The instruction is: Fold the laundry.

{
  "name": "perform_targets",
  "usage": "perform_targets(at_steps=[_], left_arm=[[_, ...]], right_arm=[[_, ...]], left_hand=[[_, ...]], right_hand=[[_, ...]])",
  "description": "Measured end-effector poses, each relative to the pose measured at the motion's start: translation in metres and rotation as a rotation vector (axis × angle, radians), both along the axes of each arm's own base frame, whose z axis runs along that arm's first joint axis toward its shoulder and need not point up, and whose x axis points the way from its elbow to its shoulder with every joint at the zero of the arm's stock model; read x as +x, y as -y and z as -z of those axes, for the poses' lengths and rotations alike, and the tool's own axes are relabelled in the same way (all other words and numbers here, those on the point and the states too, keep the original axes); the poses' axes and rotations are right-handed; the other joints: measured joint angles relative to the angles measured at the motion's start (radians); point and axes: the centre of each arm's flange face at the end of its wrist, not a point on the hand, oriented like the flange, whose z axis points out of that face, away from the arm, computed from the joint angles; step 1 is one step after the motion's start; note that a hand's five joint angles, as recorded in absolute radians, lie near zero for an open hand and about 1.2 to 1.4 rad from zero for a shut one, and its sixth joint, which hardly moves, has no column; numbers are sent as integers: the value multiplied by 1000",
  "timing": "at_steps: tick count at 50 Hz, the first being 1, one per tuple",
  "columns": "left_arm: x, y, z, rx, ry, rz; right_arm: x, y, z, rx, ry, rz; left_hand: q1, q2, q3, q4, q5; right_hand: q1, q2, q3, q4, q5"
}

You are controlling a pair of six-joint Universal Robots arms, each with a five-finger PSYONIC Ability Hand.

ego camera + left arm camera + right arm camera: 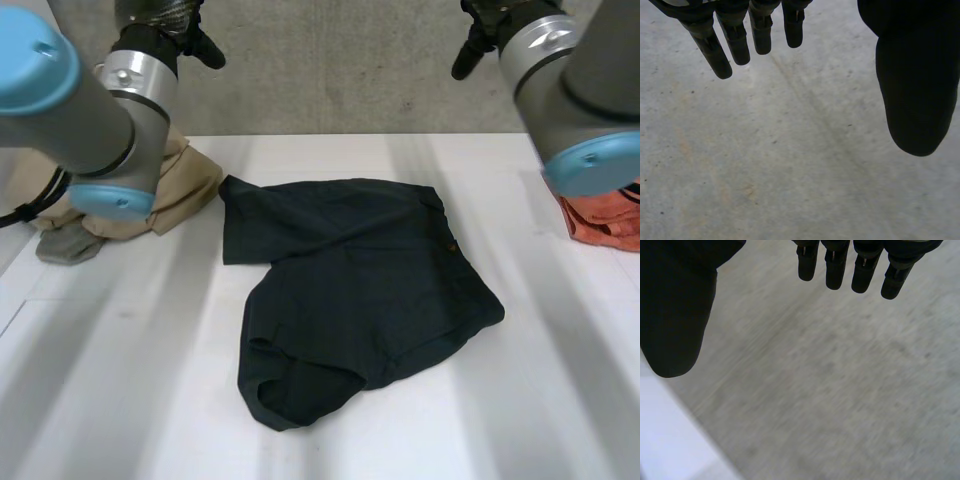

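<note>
Navy shorts (350, 290) at middle of table (560, 400), rumpled, near edge rolled over. Left hand (735, 40) and right hand (860, 270) high beyond far edge, well apart from shorts; fingers straight, thumbs apart, nothing held.

Probable step: reach in and flatten. Come down on two outer corners, pinch top layer only, pull flat before any fold.

Head view: lie of shorts, tan pile (185, 185), orange cloth (600, 220). Wrist views: finger spread against grey wall.
</note>
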Motion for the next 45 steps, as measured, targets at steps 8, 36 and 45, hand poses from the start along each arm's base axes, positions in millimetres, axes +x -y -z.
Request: perform_targets(at_steps=[8, 36, 45], left_arm=[[5, -114, 42, 283, 161, 127], [17, -148, 213, 502, 561, 123], [36, -98, 209, 490, 511, -2]], right_arm=[[-22, -49, 35, 340, -244, -19], [-73, -115, 222, 592, -486, -63], [-77, -120, 224, 583, -459, -93]], left_hand=[[5, 2, 2, 2, 1], [959, 908, 894, 909, 882], [968, 977, 972, 988, 928]], right_hand=[[0, 0, 0, 0, 0], [0, 0, 0, 0, 0], [0, 0, 0, 0, 0]])
